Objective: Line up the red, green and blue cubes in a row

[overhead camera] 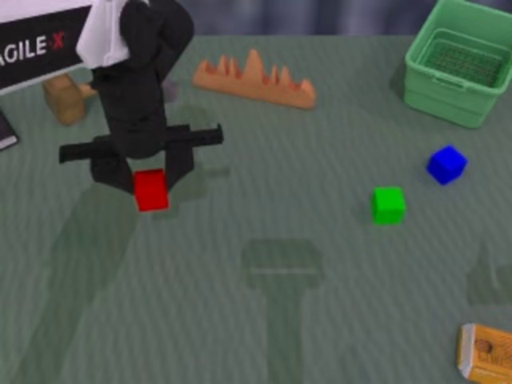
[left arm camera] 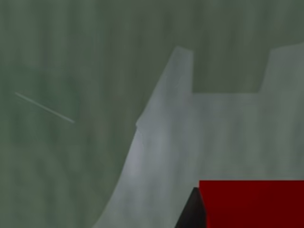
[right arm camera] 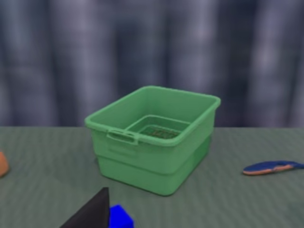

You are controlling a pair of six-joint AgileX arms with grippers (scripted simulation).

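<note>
My left gripper point(overhead camera: 150, 186) is at the table's left, shut on the red cube point(overhead camera: 150, 192). The left wrist view shows that red cube point(left arm camera: 251, 204) against one dark finger point(left arm camera: 192, 213); whether it rests on the table I cannot tell. The green cube point(overhead camera: 388, 205) lies right of centre. The blue cube point(overhead camera: 446, 164) sits a little farther back and to its right, apart from it. My right arm is outside the top view. In the right wrist view, one dark finger point(right arm camera: 92, 213) of the right gripper stands beside the blue cube point(right arm camera: 119, 217), holding nothing.
A green mesh basket point(overhead camera: 416, 60) stands at the back right, behind the blue cube. An orange spiky object point(overhead camera: 254, 78) lies at the back centre, and a wooden piece point(overhead camera: 66, 100) at the back left. An orange printed box point(overhead camera: 486, 352) sits at the front right corner.
</note>
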